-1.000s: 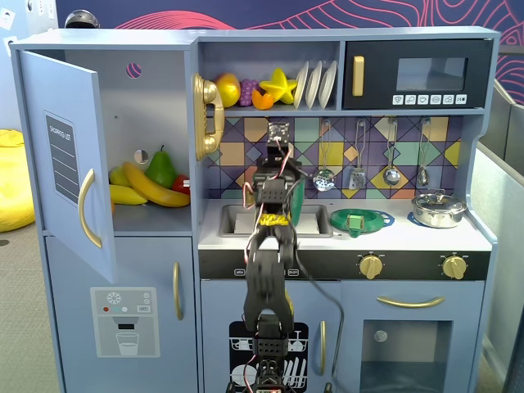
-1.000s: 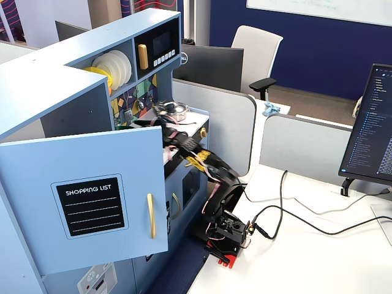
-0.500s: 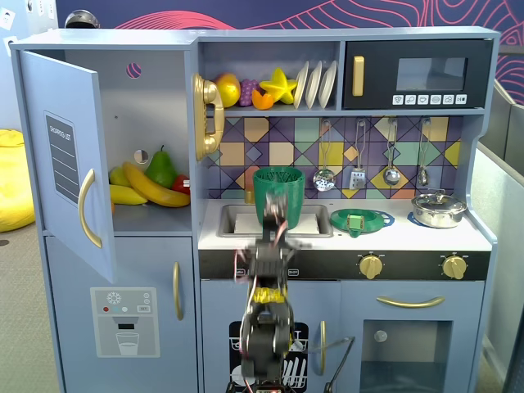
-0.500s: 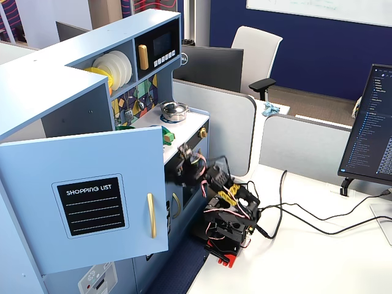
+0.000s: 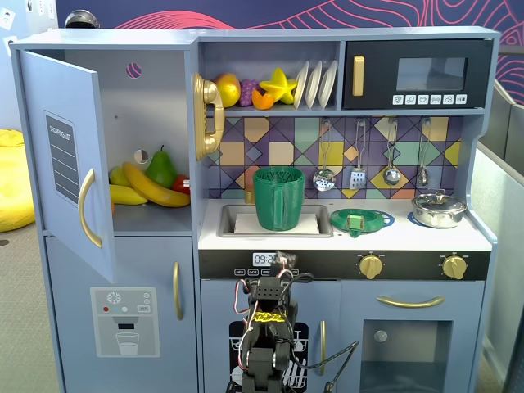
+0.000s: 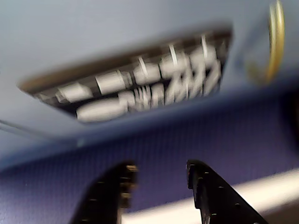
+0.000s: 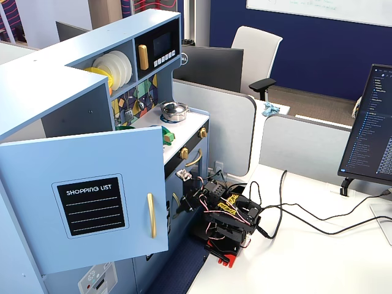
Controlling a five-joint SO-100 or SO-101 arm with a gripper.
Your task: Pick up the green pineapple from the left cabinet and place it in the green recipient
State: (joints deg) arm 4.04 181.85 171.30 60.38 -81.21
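plastic, light and bumpy i'm judging the green pineapple, best pinched across its body; i'm not seeing it in the left cabinet [image 5: 155,123]. my gripper [image 6: 159,186] is gaping empty.

Far wall: dark blue, with a whiteboard [image 7: 318,9] at top right.
Partitions: grey dividers [image 7: 294,147] between desks.
Chair: white office chair [image 7: 254,52] at the far side.
Desk: white tabletop [image 7: 306,257], near right.
Floor: yellow beanbag [image 5: 15,180], far left.

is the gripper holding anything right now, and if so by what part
Nothing is held. In the wrist view the gripper is open with only empty space between its fingers, low in front of the toy kitchen.
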